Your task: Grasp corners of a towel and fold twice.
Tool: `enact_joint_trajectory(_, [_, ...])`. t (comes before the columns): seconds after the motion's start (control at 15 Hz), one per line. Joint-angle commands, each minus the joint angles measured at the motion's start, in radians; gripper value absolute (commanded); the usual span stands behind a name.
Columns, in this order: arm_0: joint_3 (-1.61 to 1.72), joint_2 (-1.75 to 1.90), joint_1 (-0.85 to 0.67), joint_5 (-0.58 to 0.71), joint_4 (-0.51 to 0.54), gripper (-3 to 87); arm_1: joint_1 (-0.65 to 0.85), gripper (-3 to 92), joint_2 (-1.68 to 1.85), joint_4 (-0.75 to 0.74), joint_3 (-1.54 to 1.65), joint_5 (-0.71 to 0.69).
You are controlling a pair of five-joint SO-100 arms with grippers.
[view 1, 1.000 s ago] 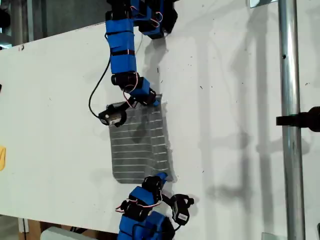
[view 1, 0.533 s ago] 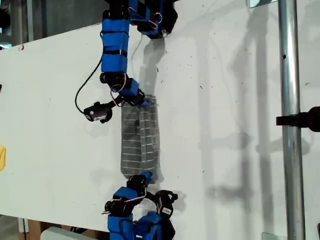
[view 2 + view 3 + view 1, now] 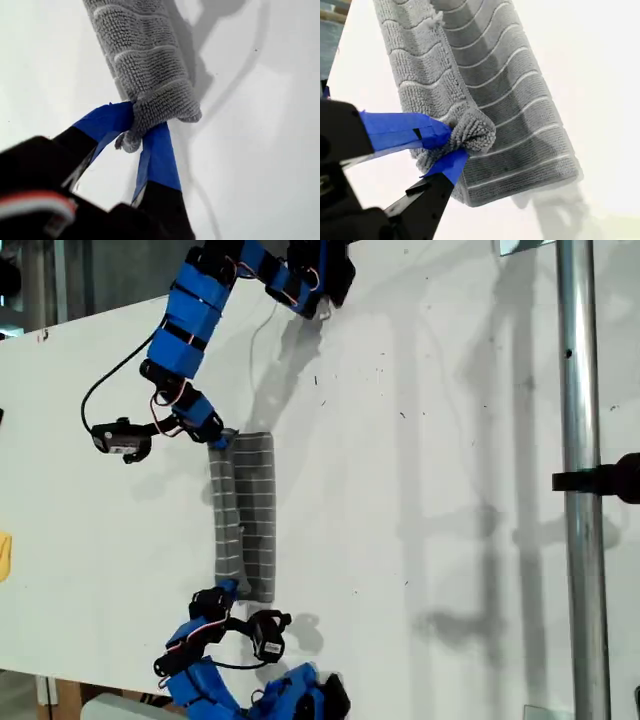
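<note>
The towel (image 3: 245, 515) lies folded into a long narrow strip on the white surface (image 3: 450, 440). My first gripper (image 3: 137, 132) pinches one end of it. My second gripper (image 3: 447, 145) pinches a corner (image 3: 475, 132).

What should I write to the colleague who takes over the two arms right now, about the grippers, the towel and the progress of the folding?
My first gripper: shut on a bunched corner of the towel.
My second gripper: shut on another corner, above a flat striped layer.
Towel: a narrow layered strip on the white table, stretched between the two arms in the exterior view.
Done: both corners grasped, one edge carried over the rest.
Left: lay the held edge down and open the fingers. How many folds are finished, I cannot tell.
</note>
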Motion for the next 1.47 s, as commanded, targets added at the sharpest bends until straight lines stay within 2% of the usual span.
enact_joint_trajectory(0.0, [0.127,0.009,0.029,-0.055,-0.091,-2.7,-0.048,-0.3,-0.018,-0.061,0.078,0.038])
enact_joint_trajectory(0.2, [0.295,-0.035,0.017,-0.097,-0.232,-2.1,-0.049,-0.3,-0.183,-0.135,0.103,0.071])
enact_joint_trajectory(0.47, [0.324,-0.132,-0.049,-0.083,-0.290,-0.7,-0.012,-0.3,-0.316,-0.183,0.077,0.071])
enact_joint_trajectory(0.6, [0.319,-0.187,-0.080,-0.100,-0.287,6.2,-0.009,-0.3,-0.341,-0.176,0.069,0.074])
enact_joint_trajectory(0.73, [0.296,-0.172,-0.110,-0.080,-0.235,21.4,0.029,1.2,-0.321,-0.130,0.063,0.098])
enact_joint_trajectory(0.8, [0.284,-0.114,-0.115,-0.080,-0.173,21.6,0.052,25.8,-0.275,-0.077,0.069,0.126])
enact_joint_trajectory(0.87, [0.282,-0.017,-0.109,-0.083,-0.110,22.2,0.067,41.3,-0.207,-0.017,0.081,0.143])
enact_joint_trajectory(1.0, [0.304,0.235,-0.104,-0.133,0.028,23.6,0.097,43.2,-0.032,0.064,0.137,0.167])
enact_joint_trajectory(1.13, [0.365,0.482,-0.104,-0.172,0.112,23.0,0.135,44.2,0.150,0.155,0.224,0.244])
enact_joint_trajectory(1.33, [0.520,0.850,0.048,-0.307,0.160,20.4,0.173,43.2,0.664,0.175,0.630,0.437])
enact_joint_trajectory(1.4, [0.598,0.996,0.155,-0.356,0.132,18.0,0.147,42.1,0.862,0.201,0.762,0.515])
